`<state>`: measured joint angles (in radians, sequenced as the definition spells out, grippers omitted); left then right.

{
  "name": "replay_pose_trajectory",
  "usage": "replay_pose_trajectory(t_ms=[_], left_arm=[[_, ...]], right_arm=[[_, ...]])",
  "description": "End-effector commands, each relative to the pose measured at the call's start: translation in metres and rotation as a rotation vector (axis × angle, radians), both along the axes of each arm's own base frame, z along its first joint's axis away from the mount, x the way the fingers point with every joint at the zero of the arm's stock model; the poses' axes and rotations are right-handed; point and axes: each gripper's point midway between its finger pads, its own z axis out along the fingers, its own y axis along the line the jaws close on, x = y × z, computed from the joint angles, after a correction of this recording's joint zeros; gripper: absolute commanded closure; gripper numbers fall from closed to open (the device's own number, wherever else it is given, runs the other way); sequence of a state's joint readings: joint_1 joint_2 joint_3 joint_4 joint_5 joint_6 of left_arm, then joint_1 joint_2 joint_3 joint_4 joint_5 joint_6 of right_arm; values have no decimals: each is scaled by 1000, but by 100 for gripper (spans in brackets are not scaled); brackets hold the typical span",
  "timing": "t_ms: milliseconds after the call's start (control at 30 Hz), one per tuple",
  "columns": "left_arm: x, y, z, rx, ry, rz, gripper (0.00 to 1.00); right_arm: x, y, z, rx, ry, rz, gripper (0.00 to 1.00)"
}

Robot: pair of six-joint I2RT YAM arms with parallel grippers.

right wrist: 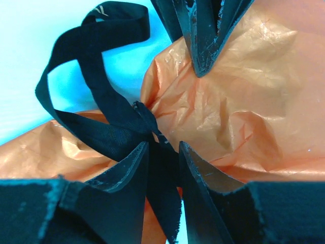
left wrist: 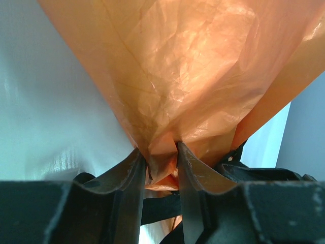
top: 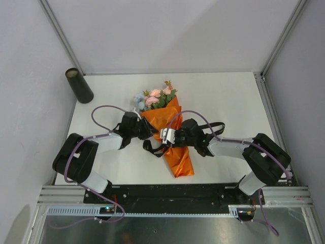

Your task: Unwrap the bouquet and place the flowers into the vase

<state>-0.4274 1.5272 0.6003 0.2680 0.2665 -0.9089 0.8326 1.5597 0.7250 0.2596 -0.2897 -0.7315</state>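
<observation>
Top view first: the white table (top: 228,101) isn't holding much else. The vase (top: 79,85) is sitting way off in the far left corner, right by the wall and well apart from everything. The bouquet (top: 171,133) is lying flat mid-table, with the flowers (top: 155,97) pointing away from the arms and the pinched tail of the cone pointing toward them. A black ribbon (top: 216,127) is looping out on both sides of the wrap, so the tie is sitting right where both arms are working. Both arms are reaching inward, bent at the elbow. The left gripper (top: 145,128) is coming at the left edge of the paper and the right gripper (top: 166,136) is over the waist.

Left wrist view: shiny, crinkly orange paper is filling much of the upper frame. The left gripper (left wrist: 162,158) is pinching a bunched fold of it between its fingertips. A bit of ribbon (left wrist: 160,208) is crossing underneath.

Right wrist view: the ribbon (right wrist: 96,81) is curling up in a big loop from the knot on the orange wrap. The left arm's fingers (right wrist: 203,40) are poking in from the top. The right gripper (right wrist: 162,162) is hanging low with its jaws slightly apart and a strap of ribbon running between them. I honestly can't tell if it's gripping.
</observation>
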Motion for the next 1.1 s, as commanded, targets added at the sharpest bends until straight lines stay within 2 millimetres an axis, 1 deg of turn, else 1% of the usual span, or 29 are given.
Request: replay_pose_trajectory(t_ms=[0,133,333,367,433,500,600,700,833,967,1067], left_arm=[[10,-10,22,-39,-59,-17,65],[10,-11,22,-39,-60,-16,65],[11,-11,23,-40,-62,-15,65],[11,-11,23,-41,-62,-16,65],[11,-11,23,-40,-62,-17,65],[11,-11,22,-36,-61,-16,65],[12,-9,18,-21,-60,-7,65],[12,-7,14,-9,-58,-2,66],[12,-6,12,-3,-58,-3,66],[13,-6,11,1,-56,-3,67],[13,-6,9,2,-52,-4,67]], right_arm=[[19,9,10,-10,-86,-24,67],[26,8,3,-47,-114,-52,73],[30,10,2,-62,-145,-77,72],[31,10,2,-63,-153,-82,74],[32,11,5,-59,-170,-93,81],[35,12,12,-44,-189,-111,89],[37,14,31,3,-217,-142,95],[34,14,54,71,-232,-157,97],[32,10,75,137,-252,-179,98],[34,5,86,181,-270,-211,99],[41,-3,93,202,-291,-284,100]])
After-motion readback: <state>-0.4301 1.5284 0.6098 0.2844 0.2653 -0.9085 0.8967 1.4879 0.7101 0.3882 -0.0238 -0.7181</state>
